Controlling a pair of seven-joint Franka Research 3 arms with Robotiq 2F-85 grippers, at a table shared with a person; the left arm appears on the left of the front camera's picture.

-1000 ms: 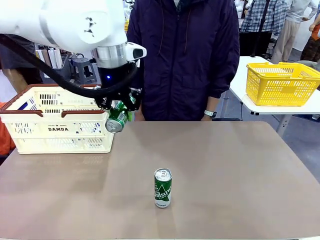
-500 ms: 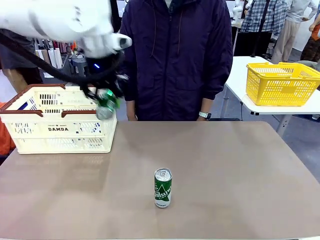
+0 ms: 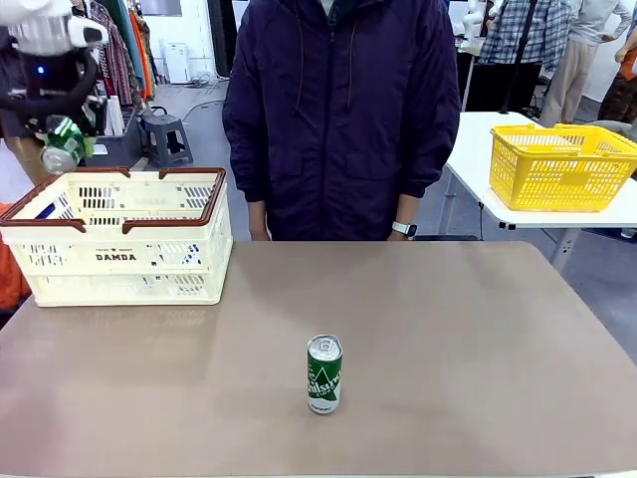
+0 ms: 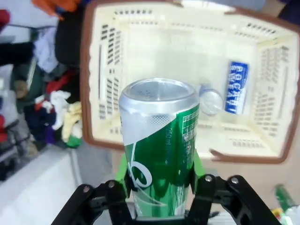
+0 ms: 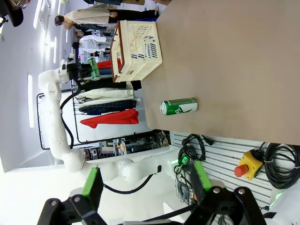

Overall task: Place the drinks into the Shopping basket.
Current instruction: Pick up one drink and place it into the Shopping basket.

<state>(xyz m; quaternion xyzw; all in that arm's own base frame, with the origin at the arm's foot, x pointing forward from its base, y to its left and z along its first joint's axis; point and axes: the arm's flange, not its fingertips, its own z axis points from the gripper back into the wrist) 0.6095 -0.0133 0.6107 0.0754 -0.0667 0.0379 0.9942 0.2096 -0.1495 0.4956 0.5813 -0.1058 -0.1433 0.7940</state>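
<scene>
Left hand w/ green can swung above Shopping basket (rim clear).

bright even indoor light | soft shadows | wrist views edge-warped, slightly blurred

a robotics lab set up like a shop: a white robot arm on a stand with cables and a red stop button near the table, clothes racks far left, a yellow basket on a white side table far right.
</scene>
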